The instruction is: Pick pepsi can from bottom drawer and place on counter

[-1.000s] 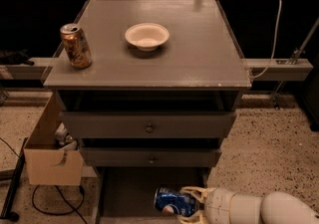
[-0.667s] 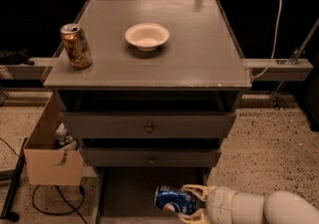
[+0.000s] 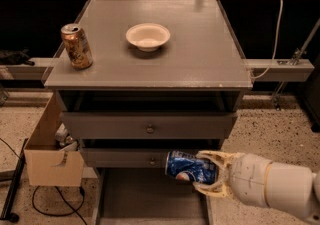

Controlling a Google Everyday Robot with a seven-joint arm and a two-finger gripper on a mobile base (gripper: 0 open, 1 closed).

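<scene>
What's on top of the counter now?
On the counter: a gold-brown can and a white bowl, nothing hiding them. The gripper holds the pepsi can lower down, above the bottom drawer.

Gripper (image 3: 198, 171) sits below the counter's (image 3: 200, 64) front right corner, with fingers clamped over and under the pepsi can (image 3: 182, 165). The can's right end is hidden inside the fingers and palm. Arm runs off the right and bottom picture edges. Bottom drawer (image 3: 145, 199) is cut by the bottom edge, front end out of view, right wall partly behind the gripper. Gold-brown can (image 3: 76, 45) at the front left corner: label too blurred to read. Cardboard box (image 3: 52, 166) left of the desk: contents unclear.
</scene>
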